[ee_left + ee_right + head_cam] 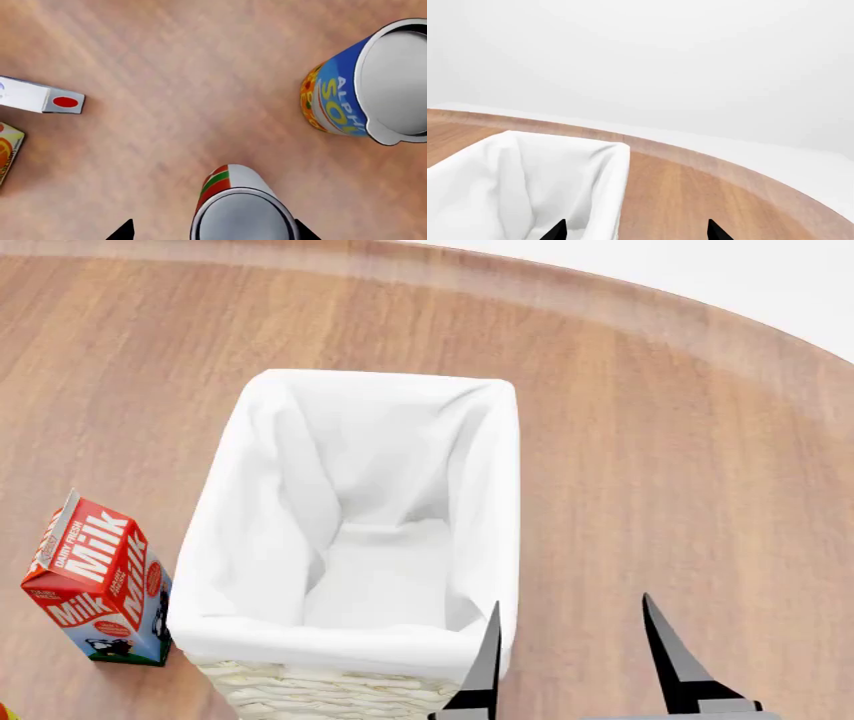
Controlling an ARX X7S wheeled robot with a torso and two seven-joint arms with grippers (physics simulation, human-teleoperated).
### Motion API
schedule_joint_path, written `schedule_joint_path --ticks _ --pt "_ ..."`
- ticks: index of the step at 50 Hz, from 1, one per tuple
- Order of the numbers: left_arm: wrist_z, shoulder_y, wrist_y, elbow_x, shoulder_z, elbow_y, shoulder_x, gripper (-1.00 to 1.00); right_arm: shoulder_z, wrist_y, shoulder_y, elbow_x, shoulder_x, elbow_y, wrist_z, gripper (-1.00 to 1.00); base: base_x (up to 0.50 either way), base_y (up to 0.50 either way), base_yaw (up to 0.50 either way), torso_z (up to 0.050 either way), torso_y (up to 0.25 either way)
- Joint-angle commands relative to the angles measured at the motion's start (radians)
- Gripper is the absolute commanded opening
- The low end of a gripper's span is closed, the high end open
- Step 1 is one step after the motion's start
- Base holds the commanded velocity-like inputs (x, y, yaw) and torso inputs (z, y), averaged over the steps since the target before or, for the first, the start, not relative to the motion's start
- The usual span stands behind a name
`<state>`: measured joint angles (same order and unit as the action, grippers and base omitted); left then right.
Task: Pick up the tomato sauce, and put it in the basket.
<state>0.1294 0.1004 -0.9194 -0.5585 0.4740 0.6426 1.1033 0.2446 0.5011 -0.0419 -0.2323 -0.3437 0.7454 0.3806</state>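
The tomato sauce (237,200) is a small can with a red, green and white label and a grey top, standing upright on the wooden table in the left wrist view. My left gripper (213,231) is open, with one dark fingertip on each side of the can; the jaws are not closed on it. The basket (350,530), cream wicker with a white cloth lining, stands mid-table in the head view and is empty; it also shows in the right wrist view (527,190). My right gripper (574,660) is open and empty, just right of the basket's near corner.
A blue-and-orange can (360,85) stands close to the tomato sauce. A white box with a red dot (40,97) and an orange carton (8,152) lie farther off. A red milk carton (100,585) stands left of the basket. The round table's edge (667,310) curves behind.
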Motion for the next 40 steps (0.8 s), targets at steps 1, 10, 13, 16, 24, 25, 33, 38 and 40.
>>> schedule_joint_path --ticks 1,10,13,16,24,25,33,38,40 --pt "-0.014 -0.016 -0.021 0.023 0.019 -0.002 -0.02 1.0 0.004 0.0 -0.002 -0.001 -0.004 0.001 0.004 1.0 0.0 0.0 0.0 0.0 0.0" --pt "-0.004 -0.025 -0.022 0.037 0.049 -0.004 -0.033 1.0 0.001 0.003 -0.001 -0.006 -0.008 0.013 0.009 1.0 0.0 0.0 0.0 0.0 0.0" --pt "-0.007 -0.021 -0.023 0.038 0.052 -0.001 -0.035 1.0 -0.001 0.003 -0.001 -0.008 -0.008 0.014 0.011 1.0 0.0 0.0 0.0 0.0 0.0" --pt "-0.02 -0.009 0.009 0.054 0.048 -0.002 -0.031 1.0 -0.001 -0.004 0.0 -0.009 -0.008 0.009 0.01 1.0 0.0 0.0 0.0 0.0 0.0" --pt "-0.012 -0.008 0.043 0.074 0.055 -0.004 -0.021 -1.0 0.002 -0.002 -0.003 -0.012 -0.009 0.005 0.012 1.0 0.0 0.0 0.0 0.0 0.0" --pt "-0.012 -0.008 0.043 0.073 0.055 -0.003 -0.02 -1.0 0.002 -0.004 -0.003 -0.012 -0.009 0.003 0.012 1.0 0.0 0.0 0.0 0.0 0.0" --pt "-0.008 -0.016 0.053 0.081 0.057 -0.003 -0.018 -1.0 0.003 0.007 -0.007 -0.016 -0.011 0.012 0.017 1.0 0.0 0.0 0.0 0.0 0.0" --pt "-0.031 -0.022 0.038 0.023 -0.011 0.039 -0.001 -1.0 0.004 0.002 -0.005 -0.016 -0.013 0.008 0.018 1.0 0.0 0.0 0.0 0.0 0.0" --pt "-0.046 -0.033 0.018 -0.036 -0.066 0.053 -0.002 -1.0 0.003 -0.003 -0.005 -0.017 -0.013 0.003 0.017 1.0 0.0 0.0 0.0 0.0 0.0"
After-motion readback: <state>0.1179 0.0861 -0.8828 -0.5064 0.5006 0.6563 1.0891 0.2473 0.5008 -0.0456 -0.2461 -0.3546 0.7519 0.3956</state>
